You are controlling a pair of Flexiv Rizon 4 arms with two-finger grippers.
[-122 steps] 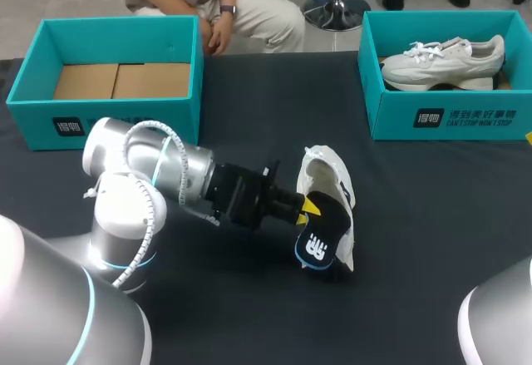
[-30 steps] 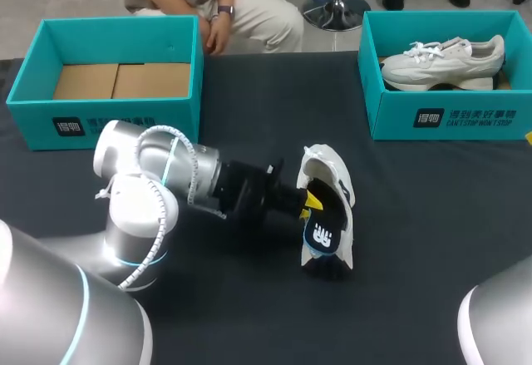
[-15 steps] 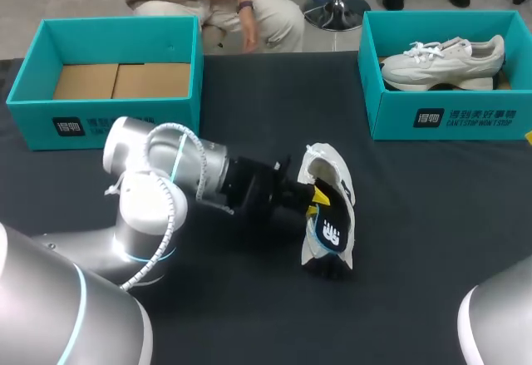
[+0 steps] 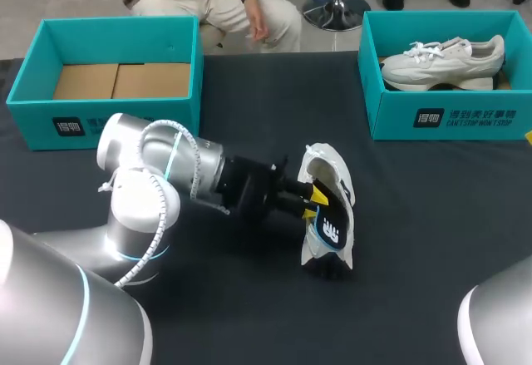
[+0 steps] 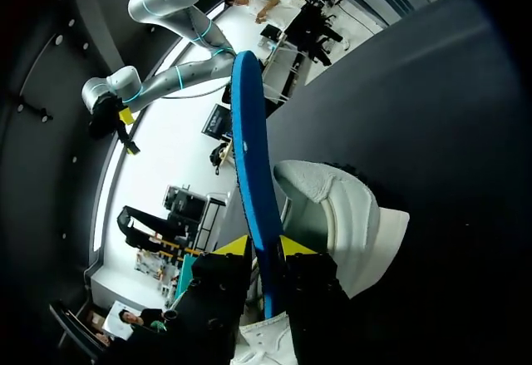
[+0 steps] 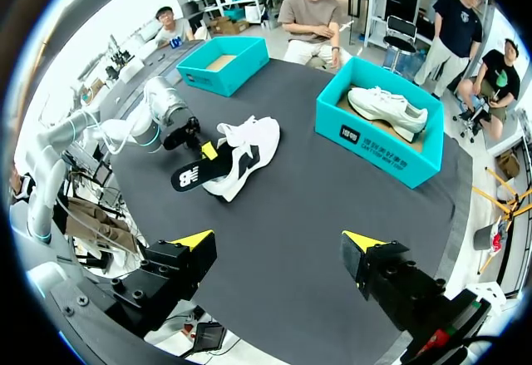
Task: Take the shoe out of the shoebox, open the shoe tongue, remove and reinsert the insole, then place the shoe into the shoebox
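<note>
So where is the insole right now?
In the head view the insole is near the middle of the table, pinched in the left gripper, partly over the white shoe.

Black table cover [image 4: 249,315], extending beneath and on all sides of the left gripper [image 4: 313,202]. Teal box [image 4: 445,120], well apart from that gripper toward the table's far right corner, with a white sneaker [image 4: 445,61] resting inside it.
</note>
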